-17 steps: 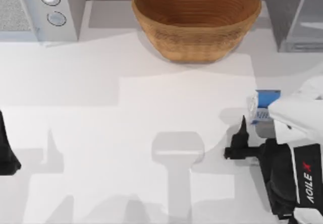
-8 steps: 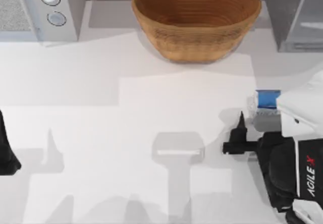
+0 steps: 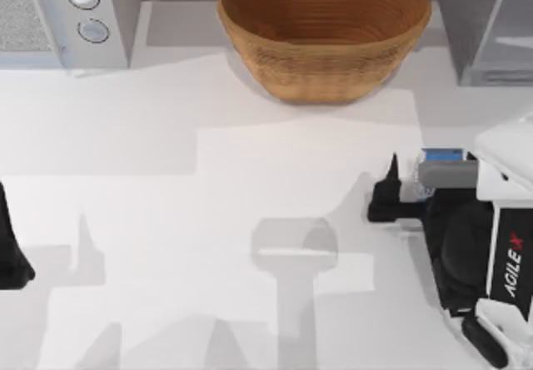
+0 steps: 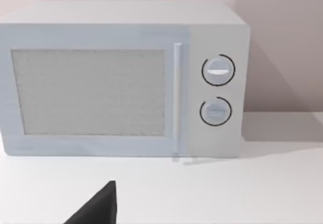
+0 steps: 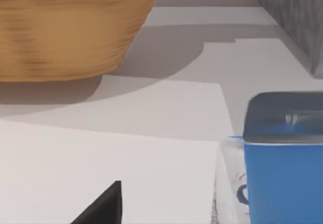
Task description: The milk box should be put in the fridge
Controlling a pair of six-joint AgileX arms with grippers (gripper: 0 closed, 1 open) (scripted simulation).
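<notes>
The milk box [image 3: 441, 155] stands on the table's right side, a blue-and-white carton partly covered by my right arm. My right gripper [image 3: 423, 180] is open at the box, and its dark visible finger [image 3: 389, 188] stands just left of the carton. The other finger is hidden under the wrist. In the right wrist view the milk box [image 5: 282, 173] is close, with one fingertip [image 5: 103, 209] apart from it. The fridge [image 3: 479, 20] is at the far right corner, and its speckled side [image 5: 295, 17] rises beyond the box. My left gripper [image 3: 10, 257] is parked at the left edge.
A large wicker bowl [image 3: 325, 32] sits at the back centre, between the microwave [image 3: 58, 12] at the back left and the fridge. The left wrist view faces the microwave [image 4: 121, 82] with its two round knobs. White table surface spreads across the middle.
My right arm has moved away from the table's near edge toward the milk box. Its visible finger now stands beside the carton, and the wrist covers more of it. The left arm has not moved.
</notes>
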